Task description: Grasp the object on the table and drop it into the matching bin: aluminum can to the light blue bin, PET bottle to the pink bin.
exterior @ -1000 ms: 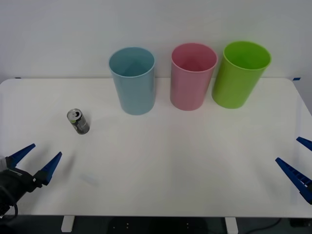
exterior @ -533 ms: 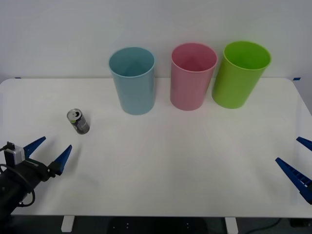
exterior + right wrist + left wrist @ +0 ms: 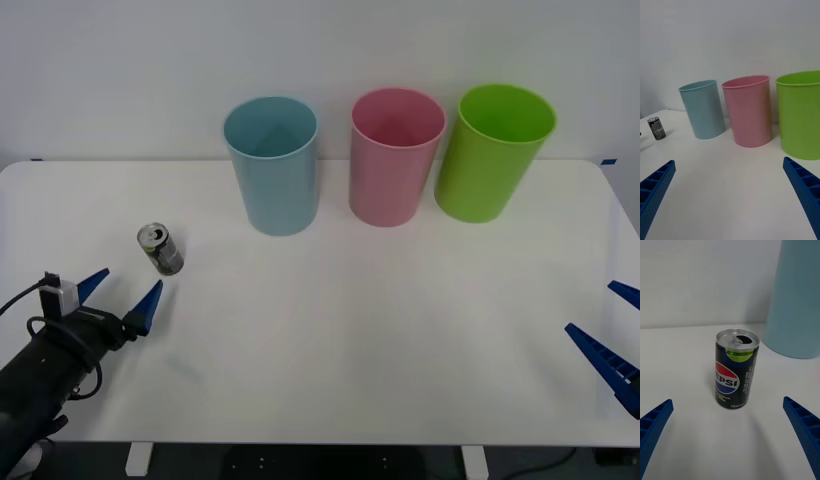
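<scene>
Left gripper: near edge of bench, jaws spread wide, aimed to straddle can.
Right gripper: parked at right edge, jaws released.
Aluminum can: upright just beyond left jaws, ungrasped.
Light blue bin: farther back, leftmost, matching target.
</scene>
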Tool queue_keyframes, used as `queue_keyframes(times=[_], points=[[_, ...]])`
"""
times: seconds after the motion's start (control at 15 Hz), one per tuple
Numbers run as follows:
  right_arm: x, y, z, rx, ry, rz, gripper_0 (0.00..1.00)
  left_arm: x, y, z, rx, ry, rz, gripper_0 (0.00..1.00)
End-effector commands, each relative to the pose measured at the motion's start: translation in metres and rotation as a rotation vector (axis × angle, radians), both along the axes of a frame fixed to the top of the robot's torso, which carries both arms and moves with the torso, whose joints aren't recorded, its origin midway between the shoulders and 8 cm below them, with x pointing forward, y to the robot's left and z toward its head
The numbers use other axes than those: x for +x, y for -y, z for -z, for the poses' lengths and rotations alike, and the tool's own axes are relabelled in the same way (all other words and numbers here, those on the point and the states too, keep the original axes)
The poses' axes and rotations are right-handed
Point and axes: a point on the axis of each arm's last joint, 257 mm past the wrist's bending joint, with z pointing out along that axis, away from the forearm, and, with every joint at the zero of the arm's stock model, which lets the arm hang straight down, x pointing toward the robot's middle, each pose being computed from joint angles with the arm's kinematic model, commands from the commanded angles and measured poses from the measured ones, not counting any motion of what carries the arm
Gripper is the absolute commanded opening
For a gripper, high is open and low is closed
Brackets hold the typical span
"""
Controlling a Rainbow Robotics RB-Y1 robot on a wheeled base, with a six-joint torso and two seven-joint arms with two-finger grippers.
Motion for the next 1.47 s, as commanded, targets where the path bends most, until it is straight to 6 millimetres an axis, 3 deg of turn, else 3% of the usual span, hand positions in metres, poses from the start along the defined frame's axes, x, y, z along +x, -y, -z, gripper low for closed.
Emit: queue_keyframes(times=[0.07, 1.47], points=[[0.000, 0.000, 0.000, 0.000, 0.000, 0.000, 1.00, 0.010, 0.005, -0.001, -0.012, 0.002, -0.025, 1.00], [0.000, 0.000, 0.000, 0.000, 0.000, 0.000, 1.00, 0.089, 0.034, 0.009, -0.015, -0.060, -0.057, 1.00]])
